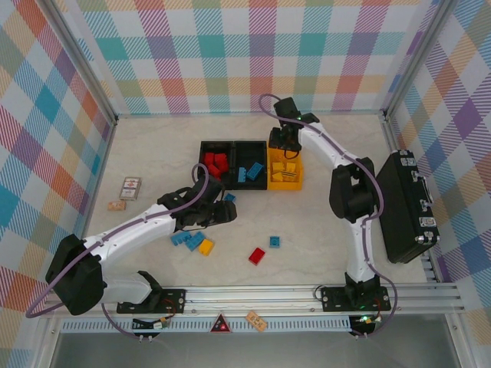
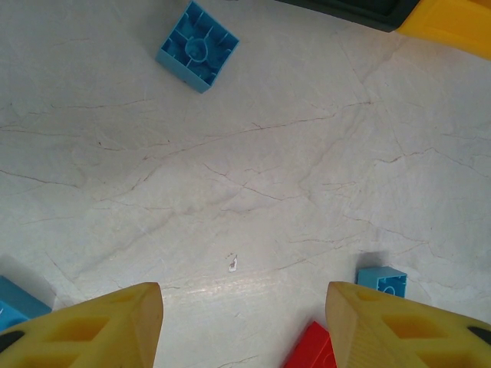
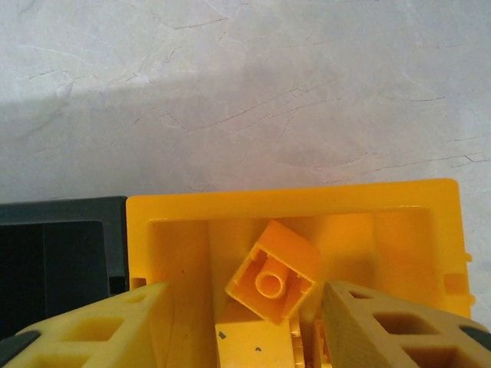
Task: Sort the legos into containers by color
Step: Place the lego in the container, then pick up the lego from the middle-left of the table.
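Note:
The three containers stand in a row: a black bin [image 1: 217,146] with red legos, a black bin [image 1: 250,146] with blue legos, and a yellow bin [image 1: 285,184] with yellow ones. My right gripper [image 1: 285,142] [image 3: 244,322] hangs open over the yellow bin [image 3: 291,203]. A yellow brick [image 3: 272,270] lies tilted, underside up, inside it and free of both fingers. My left gripper [image 1: 226,208] [image 2: 244,322] is open over bare table. Loose bricks lie nearby: a blue one [image 2: 197,46] ahead, blue [image 2: 381,280] and red [image 2: 311,349] by its right finger. Blue [image 1: 188,240], yellow [image 1: 205,247], red [image 1: 257,256] and blue [image 1: 274,242] bricks lie on the table.
A large black latched case [image 1: 406,205] lies along the right side. A red-and-white card [image 1: 130,188] and a small tan piece [image 1: 116,205] sit at the left. Plaid walls close the table on three sides.

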### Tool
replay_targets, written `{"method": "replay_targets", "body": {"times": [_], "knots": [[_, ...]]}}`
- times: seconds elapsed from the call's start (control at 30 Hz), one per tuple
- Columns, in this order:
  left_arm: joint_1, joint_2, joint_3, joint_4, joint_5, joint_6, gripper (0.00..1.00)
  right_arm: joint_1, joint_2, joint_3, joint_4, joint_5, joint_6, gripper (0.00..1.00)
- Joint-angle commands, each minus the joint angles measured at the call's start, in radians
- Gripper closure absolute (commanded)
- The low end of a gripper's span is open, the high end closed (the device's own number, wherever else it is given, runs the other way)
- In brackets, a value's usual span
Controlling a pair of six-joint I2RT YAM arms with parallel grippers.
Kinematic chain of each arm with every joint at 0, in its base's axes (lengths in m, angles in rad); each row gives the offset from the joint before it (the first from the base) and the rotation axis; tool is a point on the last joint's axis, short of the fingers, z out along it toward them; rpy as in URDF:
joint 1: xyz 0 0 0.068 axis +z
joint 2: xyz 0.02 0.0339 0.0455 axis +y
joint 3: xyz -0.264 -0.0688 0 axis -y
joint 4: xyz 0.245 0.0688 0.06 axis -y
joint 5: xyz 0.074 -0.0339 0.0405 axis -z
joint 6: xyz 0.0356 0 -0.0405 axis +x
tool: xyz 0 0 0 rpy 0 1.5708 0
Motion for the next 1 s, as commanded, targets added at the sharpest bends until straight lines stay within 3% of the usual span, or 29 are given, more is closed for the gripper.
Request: {"method": "replay_targets", "body": {"times": [0.0, 0.4, 0.6, 0.73, 0.97], "knots": [[0.009, -0.017, 0.006, -0.024, -0.011, 0.004, 0.42, 0.004, -0.143, -0.074, 0.014, -0.021, 0.001, 0.47], [0.009, -0.108, -0.015, -0.248, -0.068, 0.004, 0.41, 0.059, -0.545, -0.533, 0.136, -0.191, 0.017, 0.47], [0.009, -0.151, -0.036, -0.364, -0.093, 0.024, 0.41, 0.091, -0.722, -0.716, 0.153, -0.363, -0.014, 0.47], [0.008, -0.149, -0.057, -0.392, -0.087, 0.041, 0.41, 0.137, -0.826, -0.836, 0.167, -0.47, -0.023, 0.46], [0.007, -0.066, -0.09, -0.348, -0.062, 0.06, 0.41, 0.195, -0.922, -0.983, 0.183, -0.505, 0.013, 0.46]]}}
